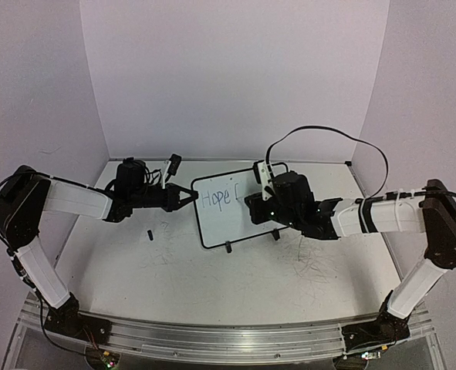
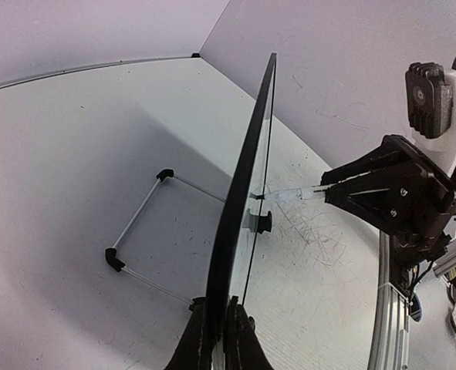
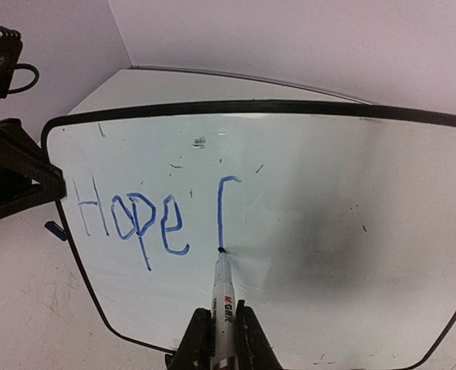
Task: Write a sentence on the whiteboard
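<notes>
**On the middle of the worktop: second word just starting**

At the centre of the worktop (image 1: 173,270), the whiteboard (image 1: 235,223) is standing propped on its wire stand (image 2: 139,223), between my two arms. I am reading the sentence (image 3: 135,220) as "Hope" plus the first stroke of an "f", a hooked stem with no crossbar yet. So I am judging that the writing step is in hand and only early on, with most of the words not yet on the board.

The right claw (image 3: 220,339) is clenching a marker (image 3: 224,297) between its fingers, with the barrel pointing away from the wrist. The tip is touching the board at the foot of that stem. The left claw (image 2: 220,331) is pinching the left edge of the board's black frame, jaws closed onto it. As I am reading it, that grip is steadying the board against the pen's push.

The next move, in my judgement, is calling for a small lift of the tip and a shift up to mid-stem. A short stroke to the right would make the crossbar, and the rest of the word goes further right. I am minding the pressure. Too much could be rocking the board on its stand or slipping the frame in the left claw. Too little would be leaving a thin line, like the faint "H".
</notes>
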`<state>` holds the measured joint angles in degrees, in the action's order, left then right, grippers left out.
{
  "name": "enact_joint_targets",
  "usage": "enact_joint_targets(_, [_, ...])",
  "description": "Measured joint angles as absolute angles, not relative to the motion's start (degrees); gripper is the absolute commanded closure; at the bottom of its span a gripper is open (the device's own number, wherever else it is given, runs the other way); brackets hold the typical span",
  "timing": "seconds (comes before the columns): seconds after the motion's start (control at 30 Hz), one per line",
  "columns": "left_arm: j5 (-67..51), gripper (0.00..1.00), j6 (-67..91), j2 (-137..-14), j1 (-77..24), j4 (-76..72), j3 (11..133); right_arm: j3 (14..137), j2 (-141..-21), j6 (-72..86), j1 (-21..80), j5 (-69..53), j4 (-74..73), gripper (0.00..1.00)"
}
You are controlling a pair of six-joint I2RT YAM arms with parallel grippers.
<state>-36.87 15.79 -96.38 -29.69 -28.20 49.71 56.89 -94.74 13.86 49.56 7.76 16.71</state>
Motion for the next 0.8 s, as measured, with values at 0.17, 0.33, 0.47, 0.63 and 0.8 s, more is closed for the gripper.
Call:
enact_joint_targets(0.17, [-36.9, 1.0, 15.4, -96.4, -29.7, -28.0, 49.7, 56.1, -94.7, 14.2, 49.8, 7.6, 16.6, 1.0])
enact_joint_targets(0.33, [-36.9, 1.0, 15.2, -96.4, -29.7, -28.0, 49.7, 56.1, -94.8, 14.7, 50.2, 7.6, 16.5, 1.0])
enact_joint_targets(0.47, [-36.9, 1.0, 15.2, -96.4, -29.7, -28.0, 49.7, 56.1, -95.1, 15.1, 50.7, 7.4, 16.5, 1.0])
enact_joint_targets(0.63, [-36.9, 1.0, 15.0, -96.3, -29.7, -28.0, 49.7, 56.1, -95.0, 15.4, 51.2, 7.0, 16.0, 1.0])
enact_joint_targets(0.8, [-36.9, 1.0, 14.9, -96.0, -29.7, -28.0, 49.5, 55.2, -91.9, 15.4, 51.3, 7.5, 15.4, 1.0])
